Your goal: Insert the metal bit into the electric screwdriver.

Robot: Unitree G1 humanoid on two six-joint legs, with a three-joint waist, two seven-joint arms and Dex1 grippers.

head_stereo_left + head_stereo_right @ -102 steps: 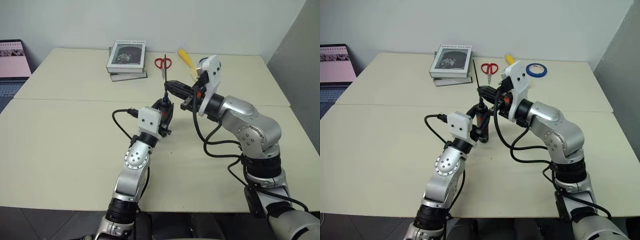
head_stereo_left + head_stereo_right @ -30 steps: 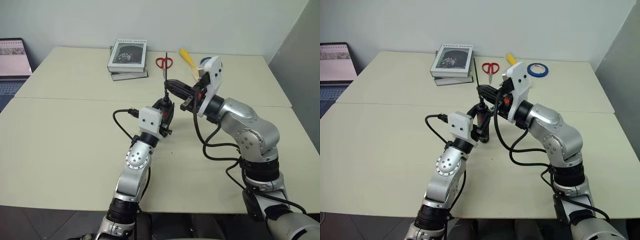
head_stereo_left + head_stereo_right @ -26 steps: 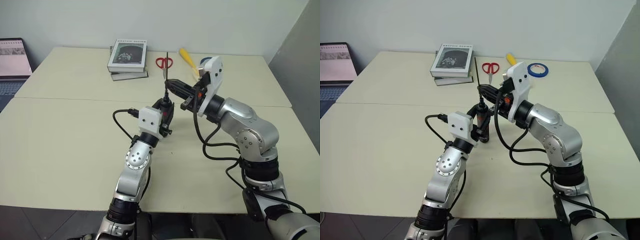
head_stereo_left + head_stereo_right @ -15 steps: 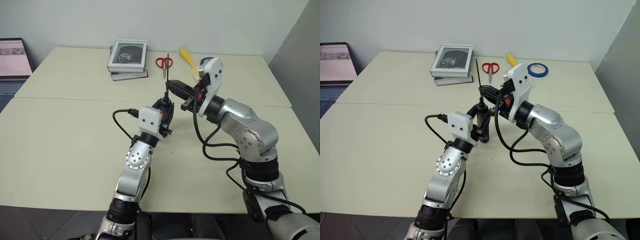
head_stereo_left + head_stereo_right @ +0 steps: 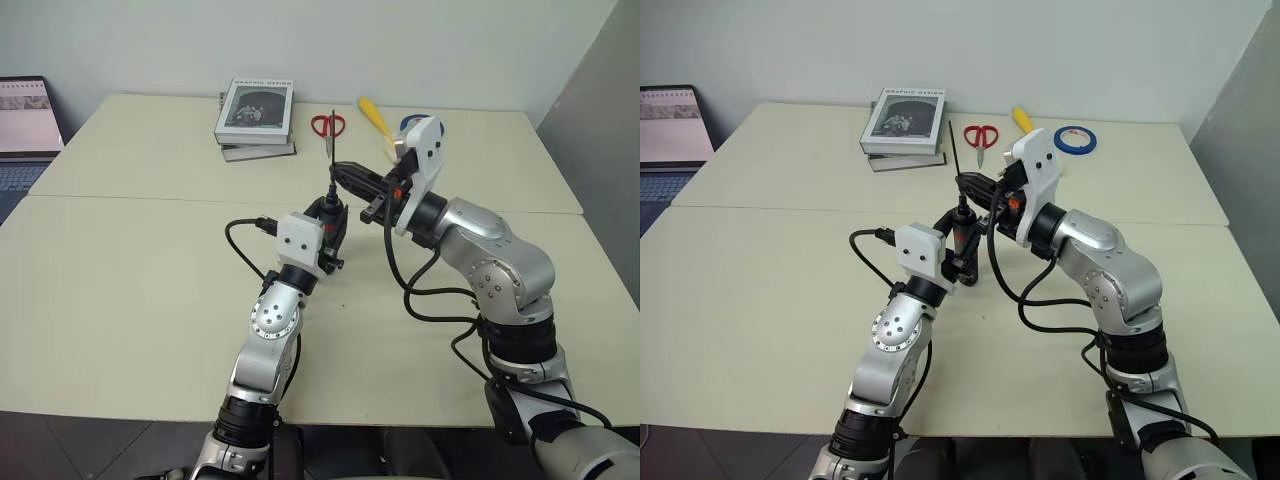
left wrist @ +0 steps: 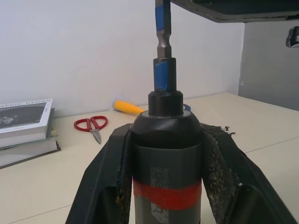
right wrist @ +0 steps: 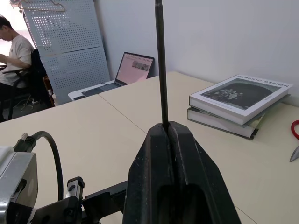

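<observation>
Head stereo down over table, wrist cams close-up

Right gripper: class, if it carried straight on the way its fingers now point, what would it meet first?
Probably nothing nearby. The right gripper, shut on the metal bit, points over the table toward the laptop, well beyond; depth is hard to judge.

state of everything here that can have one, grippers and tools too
left gripper: shut on the screwdriver
right gripper: shut on the bit
screwdriver: upright, held off the table
bit: upright, lower end in the screwdriver's tip
scissors: closed, lying flat
books: closed, stacked
laptop: open, screen lit
</observation>
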